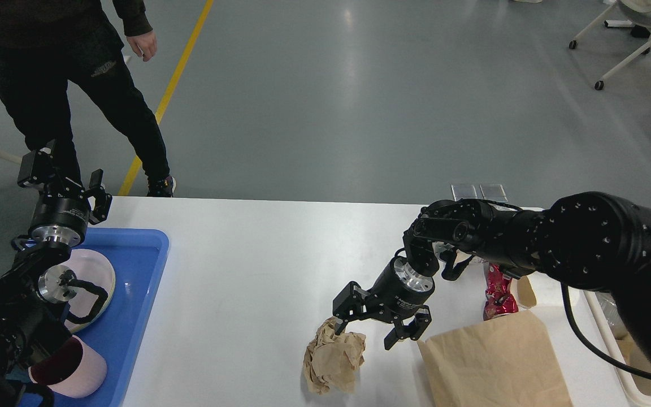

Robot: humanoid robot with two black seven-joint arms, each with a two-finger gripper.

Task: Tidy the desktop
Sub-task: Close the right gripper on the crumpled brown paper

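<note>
The white desktop [246, 282] fills the lower half of the head view. A crumpled brown paper ball [334, 362] lies near its front edge. My right gripper [366, 333] hangs open just above the ball's upper right part, one finger touching or almost touching its top. A flat brown paper bag [495, 367] lies to the right of the ball. Behind the bag are a crushed red can [498, 291] and a paper cup [526, 291], mostly hidden by my right arm. My left gripper [60, 172] is raised over the far left edge, open and empty.
A blue tray [139, 282] at the left holds a pink plate [99, 277] and a pink cup [74, 367]. A cream bin [636, 379] stands at the right edge. A person in dark clothes [77, 73] stands beyond the table's far left corner.
</note>
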